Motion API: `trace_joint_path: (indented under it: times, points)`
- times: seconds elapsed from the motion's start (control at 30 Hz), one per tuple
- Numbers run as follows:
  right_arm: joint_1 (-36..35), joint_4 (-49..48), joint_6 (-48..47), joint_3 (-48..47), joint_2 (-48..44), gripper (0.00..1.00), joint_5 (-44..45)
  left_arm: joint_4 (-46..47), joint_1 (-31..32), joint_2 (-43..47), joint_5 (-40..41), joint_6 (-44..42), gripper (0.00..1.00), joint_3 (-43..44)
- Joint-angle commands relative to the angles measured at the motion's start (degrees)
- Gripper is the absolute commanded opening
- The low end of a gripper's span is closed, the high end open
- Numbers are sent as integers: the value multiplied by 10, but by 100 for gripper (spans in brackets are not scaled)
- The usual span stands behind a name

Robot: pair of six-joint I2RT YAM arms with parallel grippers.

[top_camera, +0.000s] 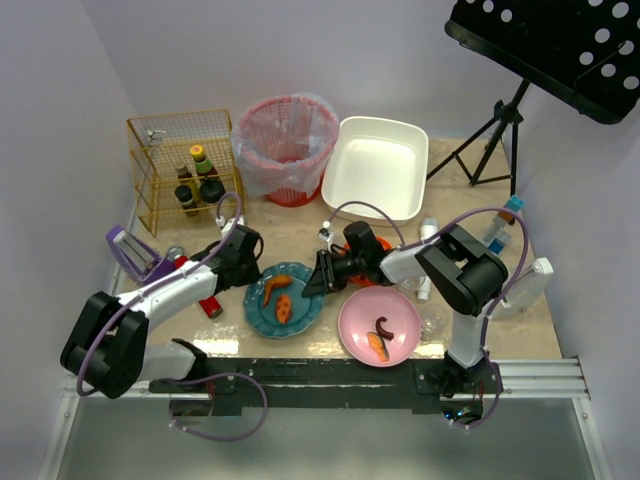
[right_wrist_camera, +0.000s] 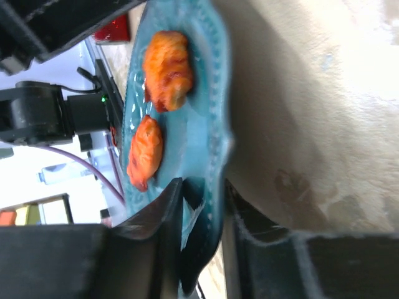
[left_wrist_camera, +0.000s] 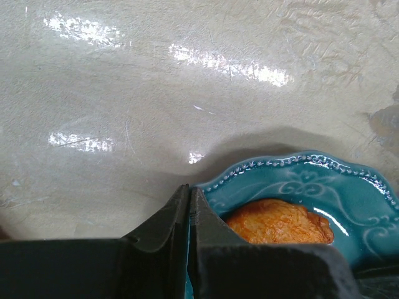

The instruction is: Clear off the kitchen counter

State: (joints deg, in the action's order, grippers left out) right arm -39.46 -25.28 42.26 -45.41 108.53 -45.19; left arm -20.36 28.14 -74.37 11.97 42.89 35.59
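A teal plate with two orange food pieces lies on the beige kitchen counter. My left gripper is at its left rim. In the left wrist view its jaws are shut on the thin rim of the plate, next to an orange piece. My right gripper is at the plate's right rim. In the right wrist view the gripper has one finger above and one below the rim of the plate, closing on it. A pink plate with food scraps lies at the front right.
At the back stand a white tub, a red bin with a plastic liner and a yellow wire basket of bottles. A purple object and a red one lie left. Bottles and a tripod are right.
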Motion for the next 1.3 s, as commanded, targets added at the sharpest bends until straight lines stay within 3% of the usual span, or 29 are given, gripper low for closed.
trace_joint_path:
  times: [0.0, 0.13, 0.3, 0.57, 0.8, 0.93, 1.27]
  points:
    - [-4, -61, 32, -8, -1, 17, 1, -81, 5, -9, -41, 11, 8, -35]
    - [-4, -75, 49, -6, -2, 0, 1, -85, 5, -1, -39, 13, 9, -32]
    - [-4, -106, 81, 5, -8, 0, 1, -100, 5, 7, -27, 14, 14, -11]
    - [-4, -108, 96, 1, -14, 0, 10, -143, 3, 40, 5, 17, 31, 57]
    - [-4, -113, 109, -2, -23, 0, 15, -175, 2, 50, 23, 12, 33, 101]
    - [-4, -138, 125, 1, -29, 0, 0, -191, -3, 60, 28, 8, 40, 120]
    - [-1, -254, 257, 24, -63, 0, -10, -219, -11, 85, 36, 1, 45, 179]
